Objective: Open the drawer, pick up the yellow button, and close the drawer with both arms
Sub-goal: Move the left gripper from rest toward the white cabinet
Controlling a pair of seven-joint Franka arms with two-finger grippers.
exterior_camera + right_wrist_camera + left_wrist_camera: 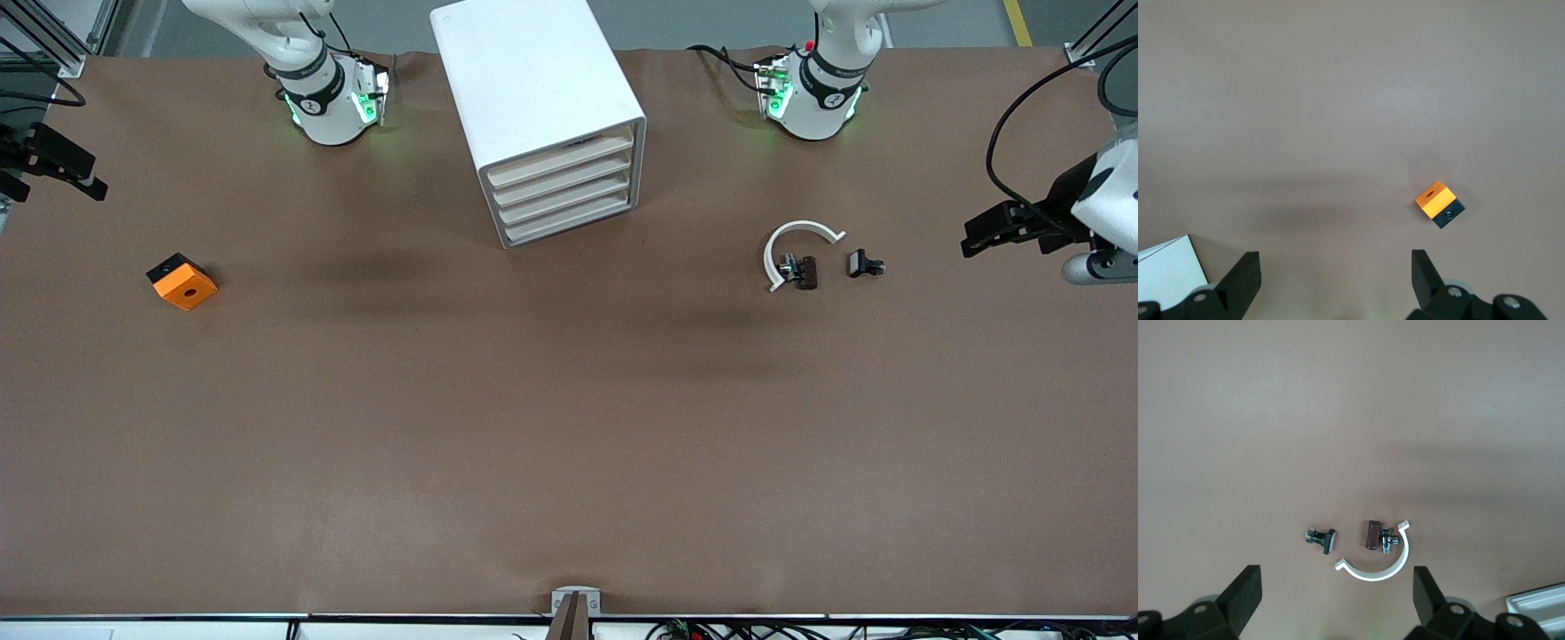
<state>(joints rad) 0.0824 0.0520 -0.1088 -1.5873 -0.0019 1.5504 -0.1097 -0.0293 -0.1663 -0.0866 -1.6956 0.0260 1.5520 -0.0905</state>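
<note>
Showing a brown table (pixel 569 427) with a white four-drawer plastic cabinet (pixel 533 89) standing midway along the edge by the robot bases, every drawer shut, fronts facing the camera-side edge. Leaving the tiny orange-capped button's whereabouts, its pointing and long axis impossible to tell. Hanging the left claw (pixel 971 244) over the left arm's end and the right claw (pixel 93 187) over the right arm's end, both spread wide, gripping nothing. Risking opening the wrong drawer, or dragging the whole cabinet along if pulling without bracing it.
</note>
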